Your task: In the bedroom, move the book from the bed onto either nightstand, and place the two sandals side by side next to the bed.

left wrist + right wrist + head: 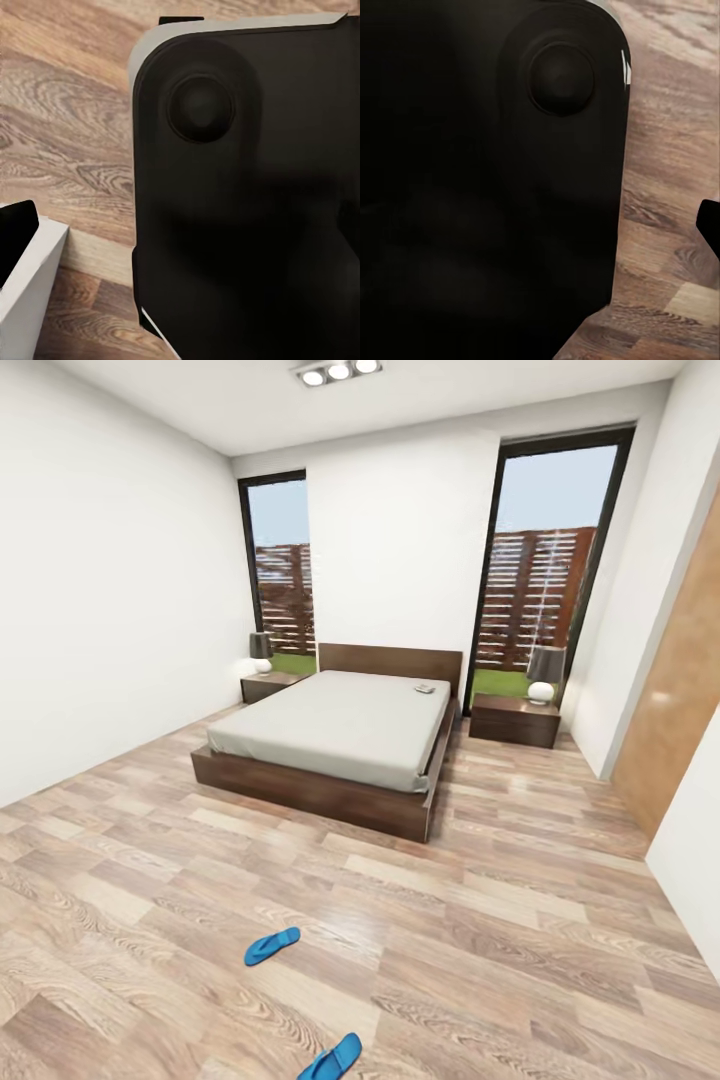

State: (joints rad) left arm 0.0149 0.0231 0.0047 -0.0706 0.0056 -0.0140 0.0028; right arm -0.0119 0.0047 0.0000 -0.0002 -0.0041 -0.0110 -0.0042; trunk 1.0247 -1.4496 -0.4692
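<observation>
Book (424, 688) lies on the bed (340, 735) near its headboard; both sandals (272, 945) lie apart on the floor, well short of the bed. Wrist views: dark robot body over wood floor; jaw state cannot be told. Risk: wheels overrunning a sandal

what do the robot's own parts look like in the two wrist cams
In the left wrist view, a large matte black housing with rounded corners carries a round raised boss and a thin light-grey rim along its edge. A white, flat-sided part with a black face sits beside it. The right wrist view shows a like black housing with its own round boss. No cables or lettering are visible.
</observation>
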